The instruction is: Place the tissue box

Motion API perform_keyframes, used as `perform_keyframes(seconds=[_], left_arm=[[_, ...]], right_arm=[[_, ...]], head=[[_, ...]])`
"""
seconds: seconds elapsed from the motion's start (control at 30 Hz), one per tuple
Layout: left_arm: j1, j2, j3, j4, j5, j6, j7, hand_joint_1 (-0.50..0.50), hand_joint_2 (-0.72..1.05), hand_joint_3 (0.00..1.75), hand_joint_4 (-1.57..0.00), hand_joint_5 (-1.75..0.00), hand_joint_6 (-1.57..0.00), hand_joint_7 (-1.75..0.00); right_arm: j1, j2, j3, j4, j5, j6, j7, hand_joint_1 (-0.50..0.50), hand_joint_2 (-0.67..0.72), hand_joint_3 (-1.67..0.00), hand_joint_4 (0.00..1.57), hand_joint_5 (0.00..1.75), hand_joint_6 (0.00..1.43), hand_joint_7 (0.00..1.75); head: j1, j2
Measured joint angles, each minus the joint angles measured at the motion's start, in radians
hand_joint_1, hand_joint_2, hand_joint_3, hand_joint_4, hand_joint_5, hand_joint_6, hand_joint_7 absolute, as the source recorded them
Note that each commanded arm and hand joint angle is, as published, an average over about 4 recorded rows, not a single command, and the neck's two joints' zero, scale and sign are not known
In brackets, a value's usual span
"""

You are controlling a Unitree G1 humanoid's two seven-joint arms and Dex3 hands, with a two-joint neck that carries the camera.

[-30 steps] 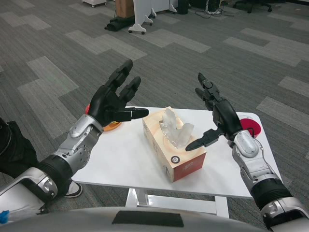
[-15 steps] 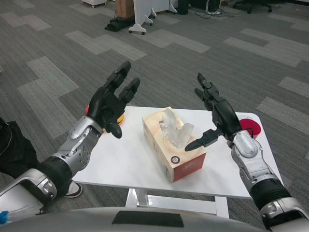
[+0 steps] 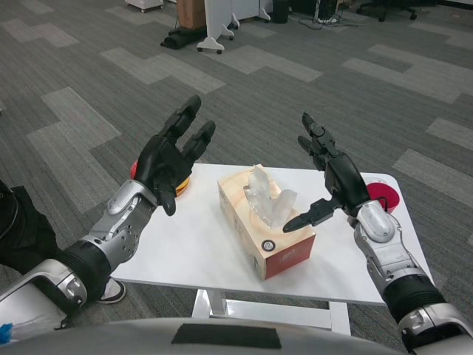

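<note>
My left hand (image 3: 168, 159), at 9 o'clock of the tissue box (image 3: 264, 220), tucked its thumb | right hand (image 3: 330, 174) at 3 o'clock unchanged | both released, box ungrasped on table (image 3: 185, 244)

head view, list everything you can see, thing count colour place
tissue box: one, peach and red with a white tissue sticking up, middle of the table
white table: one, small, in front of the robot
orange disc: one, table's far left corner, partly behind the left hand
red disc: one, table's far right corner
left hand: black, open, raised left of the box
right hand: black, open, raised right of the box
</note>
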Motion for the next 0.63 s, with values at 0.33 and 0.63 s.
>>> perform_keyframes(seconds=[0.33, 0.63], left_arm=[[0.0, 0.0, 0.0, 0.0, 0.0, 0.0, 0.0, 0.5, -0.64, 0.02, 0.0, 0.0, 0.0, 0.0], [0.0, -0.001, 0.0, 0.0, 0.0, 0.0, 0.001, 0.5, -0.64, 0.03, 0.0, 0.0, 0.0, 0.0]], right_arm=[[0.0, 0.001, 0.0, 0.0, 0.0, 0.0, 0.0, -0.08, 0.09, -0.16, 0.0, 0.36, 0.0, 0.0], [0.0, 0.002, 0.0, 0.0, 0.0, 0.0, 0.0, -0.08, 0.09, -0.16, 0.0, 0.39, 0.0, 0.0]], head=[[0.0, 0.005], [0.001, 0.002]])
